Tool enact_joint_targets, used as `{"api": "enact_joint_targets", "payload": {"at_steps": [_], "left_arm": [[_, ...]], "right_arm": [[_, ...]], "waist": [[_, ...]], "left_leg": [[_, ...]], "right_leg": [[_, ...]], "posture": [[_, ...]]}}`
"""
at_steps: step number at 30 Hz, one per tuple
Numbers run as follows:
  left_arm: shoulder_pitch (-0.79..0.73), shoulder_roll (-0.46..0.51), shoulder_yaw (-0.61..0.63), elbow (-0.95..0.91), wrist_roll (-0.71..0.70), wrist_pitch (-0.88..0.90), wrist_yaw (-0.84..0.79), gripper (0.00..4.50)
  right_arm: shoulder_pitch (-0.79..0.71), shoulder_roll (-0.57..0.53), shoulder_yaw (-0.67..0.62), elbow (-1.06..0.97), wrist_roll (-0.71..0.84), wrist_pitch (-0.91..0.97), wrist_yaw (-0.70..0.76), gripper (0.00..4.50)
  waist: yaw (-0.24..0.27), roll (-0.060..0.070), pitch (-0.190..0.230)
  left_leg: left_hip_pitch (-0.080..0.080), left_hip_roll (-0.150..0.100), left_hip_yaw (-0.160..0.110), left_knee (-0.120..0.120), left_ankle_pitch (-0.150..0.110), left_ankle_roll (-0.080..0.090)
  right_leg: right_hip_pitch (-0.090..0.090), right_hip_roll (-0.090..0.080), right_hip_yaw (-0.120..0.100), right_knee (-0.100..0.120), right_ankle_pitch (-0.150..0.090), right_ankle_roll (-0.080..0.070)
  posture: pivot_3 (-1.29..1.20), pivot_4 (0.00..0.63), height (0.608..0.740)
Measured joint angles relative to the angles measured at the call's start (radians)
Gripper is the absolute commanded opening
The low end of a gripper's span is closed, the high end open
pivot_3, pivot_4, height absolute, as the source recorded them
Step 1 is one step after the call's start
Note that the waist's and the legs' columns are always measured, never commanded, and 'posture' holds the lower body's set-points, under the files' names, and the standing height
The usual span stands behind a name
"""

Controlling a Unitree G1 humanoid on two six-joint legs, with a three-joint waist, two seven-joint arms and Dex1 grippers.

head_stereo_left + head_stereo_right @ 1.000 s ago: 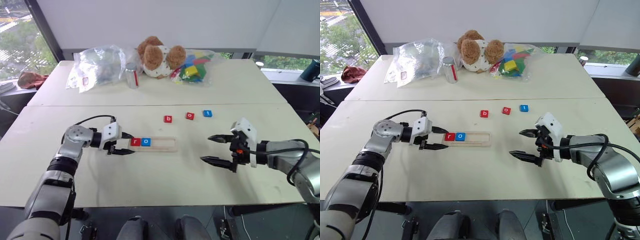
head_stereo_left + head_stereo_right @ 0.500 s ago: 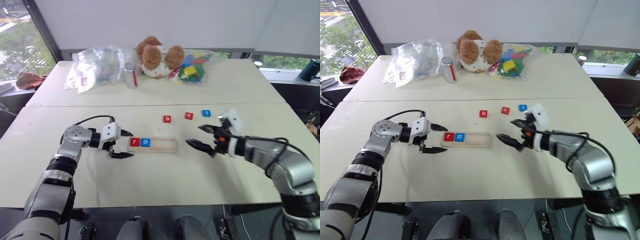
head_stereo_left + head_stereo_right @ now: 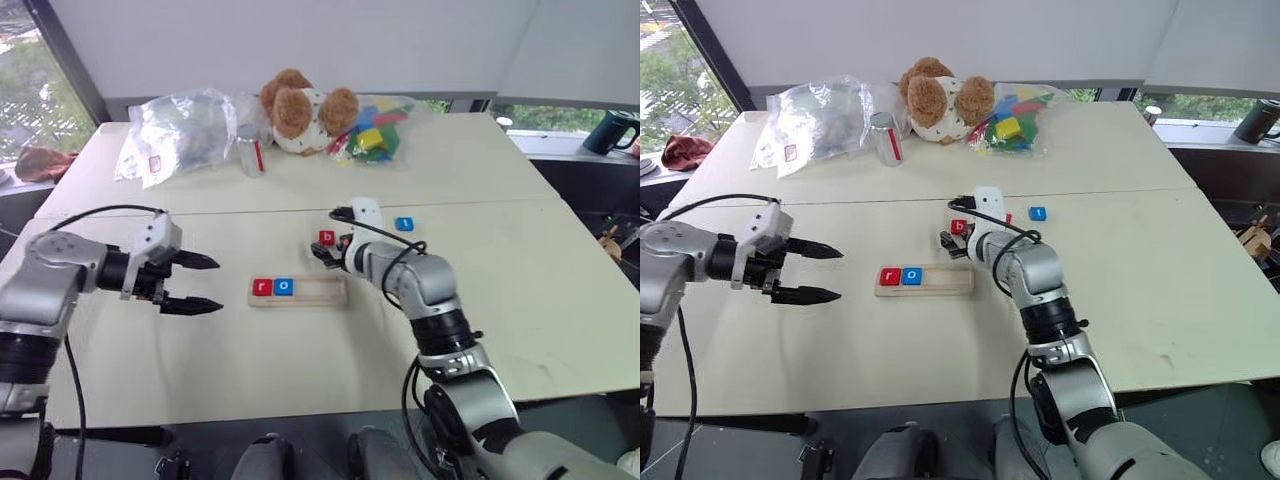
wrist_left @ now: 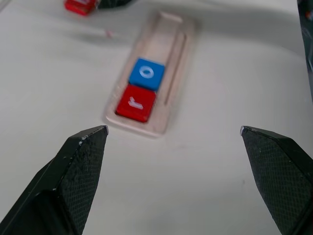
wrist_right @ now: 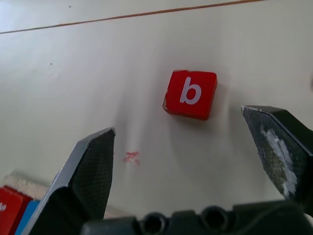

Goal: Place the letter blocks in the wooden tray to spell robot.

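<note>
Ahead of your right gripper (image 5: 181, 142), jaws apart, the red b block (image 5: 190, 94) lies alone on bare table (image 3: 560, 290). Your left gripper (image 4: 173, 142), jaws wide, faces the wooden tray (image 4: 171, 58); its wrist view shows r (image 4: 135, 103) and o (image 4: 146, 74) at the near end, three places open.

A pale wooden tray (image 3: 298, 291) holds a red square tile with white "r" (image 3: 262, 287) and a blue square tile with white "o" (image 3: 284, 287). On the cream surface (image 3: 520, 270) lie a red tile with white "b" (image 5: 190, 94) and a blue tile with a white letter (image 3: 403, 224). Far off sits a brown-and-white plush toy (image 3: 297, 110) beside bagged blocks of green, yellow, red and blue (image 3: 372, 133).
</note>
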Motion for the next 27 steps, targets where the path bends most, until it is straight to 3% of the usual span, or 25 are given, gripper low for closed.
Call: {"api": "enact_joint_targets", "payload": {"at_steps": [8, 14, 17, 21, 22, 27], "left_arm": [[0.062, 0.065, 0.147, -0.082, -0.072, 0.105, 0.118, 4.48], [0.128, 0.063, 0.159, -0.081, -0.079, 0.095, 0.159, 4.48], [0.139, 0.056, 0.159, -0.085, -0.086, 0.092, 0.176, 4.5], [0.14, 0.045, 0.159, -0.092, -0.097, 0.084, 0.193, 4.5], [0.14, 0.039, 0.158, -0.091, -0.097, 0.074, 0.198, 4.5], [0.117, 0.008, 0.134, -0.09, -0.097, 0.05, 0.206, 4.5]], "right_arm": [[-0.078, 0.061, -0.016, 0.223, -0.062, -0.153, -0.017, 4.5], [-0.167, 0.12, -0.017, 0.448, -0.105, -0.302, -0.028, 4.5], [-0.207, 0.126, -0.02, 0.547, -0.13, -0.37, -0.04, 3.66], [-0.217, 0.121, -0.016, 0.61, -0.171, -0.433, -0.054, 1.59], [-0.217, 0.122, -0.016, 0.615, -0.176, -0.44, -0.053, 1.34], [-0.195, 0.107, 0.002, 0.577, -0.206, -0.446, -0.039, 1.33]], "waist": [[-0.012, 0.001, 0.0], [-0.025, 0.001, 0.001], [-0.025, 0.001, 0.001], [-0.026, 0.001, 0.0], [-0.026, 0.001, 0.0], [-0.022, 0.001, 0.001]], "left_leg": [[0.001, 0.0, 0.0, -0.001, 0.0, -0.001], [0.001, 0.0, 0.0, -0.002, 0.001, -0.002], [0.001, 0.0, 0.0, -0.002, 0.001, -0.002], [0.002, 0.0, 0.0, -0.002, 0.001, -0.003], [0.003, 0.0, 0.0, -0.002, 0.001, -0.003], [0.003, 0.0, 0.0, -0.002, 0.002, -0.003]], "right_leg": [[-0.001, 0.001, 0.0, 0.0, 0.0, 0.0], [-0.001, 0.001, 0.0, 0.001, 0.0, 0.0], [-0.001, 0.0, 0.0, 0.001, 0.0, 0.0], [0.0, 0.0, 0.0, 0.001, 0.0, 0.0], [0.001, 0.0, 0.0, 0.001, 0.0, 0.0], [0.001, 0.0, 0.0, 0.001, 0.0, 0.0]], "posture": [[0.0, 0.15, 0.74], [0.0, 0.15, 0.74], [0.0, 0.15, 0.74], [0.0, 0.15, 0.74], [0.0, 0.15, 0.74], [0.0, 0.15, 0.74]]}}
